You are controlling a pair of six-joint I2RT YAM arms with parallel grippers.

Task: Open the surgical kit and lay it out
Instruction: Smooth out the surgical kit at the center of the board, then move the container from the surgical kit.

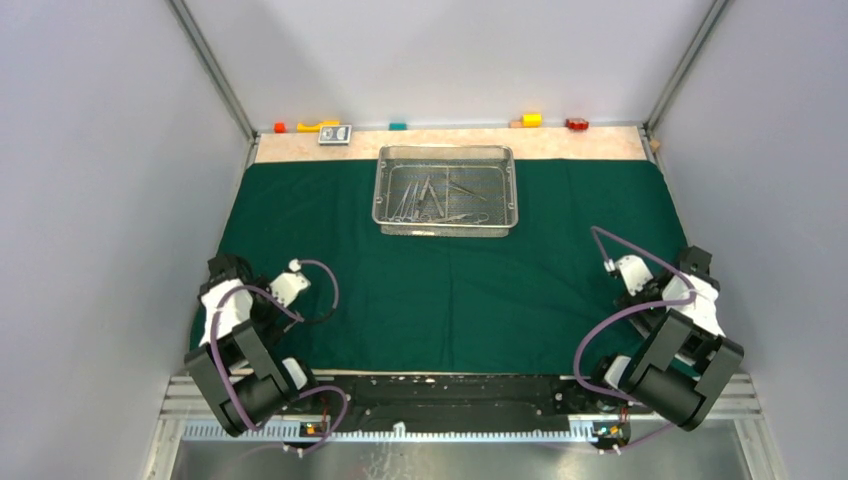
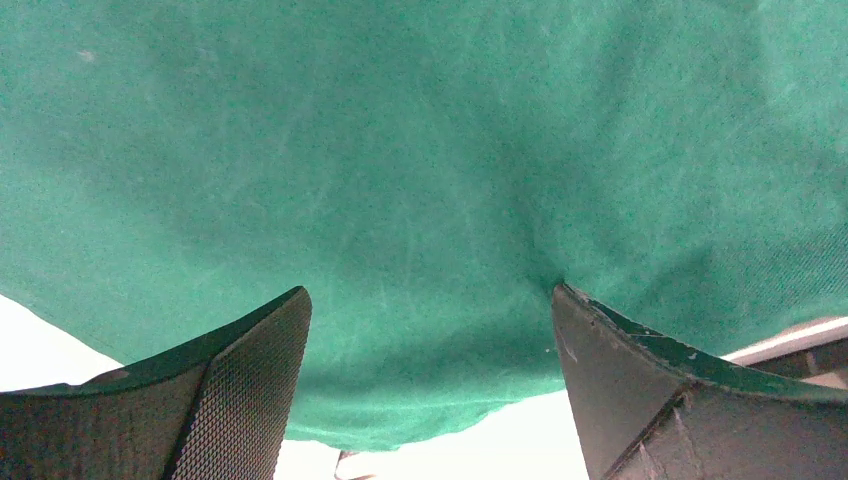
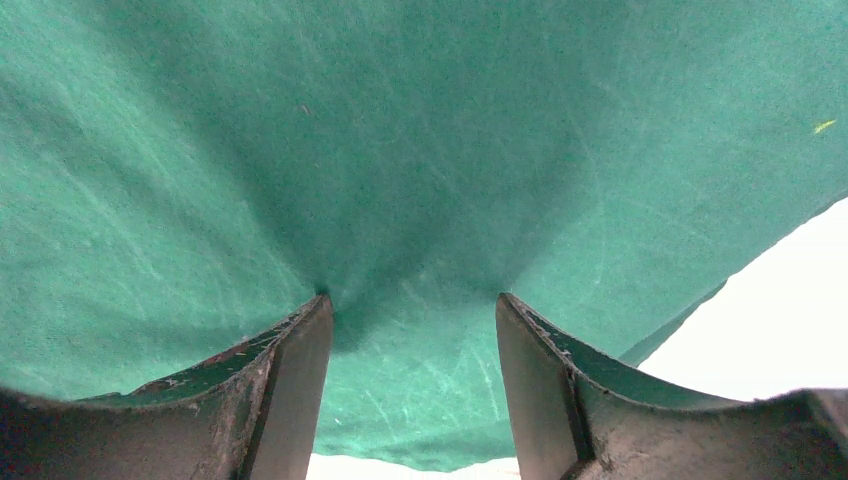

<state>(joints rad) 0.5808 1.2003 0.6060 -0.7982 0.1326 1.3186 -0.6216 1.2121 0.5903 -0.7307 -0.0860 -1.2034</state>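
Jaws, left gripper [image 2: 430,290]: wide apart, holding nothing, tips down at the dark green cloth [image 1: 450,290].
Jaws, right gripper [image 3: 412,297]: apart, nothing clamped, tips seemingly touching the cloth (it dimples there).
Cloth: we find it spread flat across the middle of the top view.
Wire-mesh tray [image 1: 445,150]: upper centre, standing on the cloth's upper edge.
Steel instruments [image 1: 430,198]: heaped inside the tray, none laid out.
Step, as we judge it: cloth opened, grippers near its lower corners.
Next move: calls for a reach up-frame to the cloth's upper corners.
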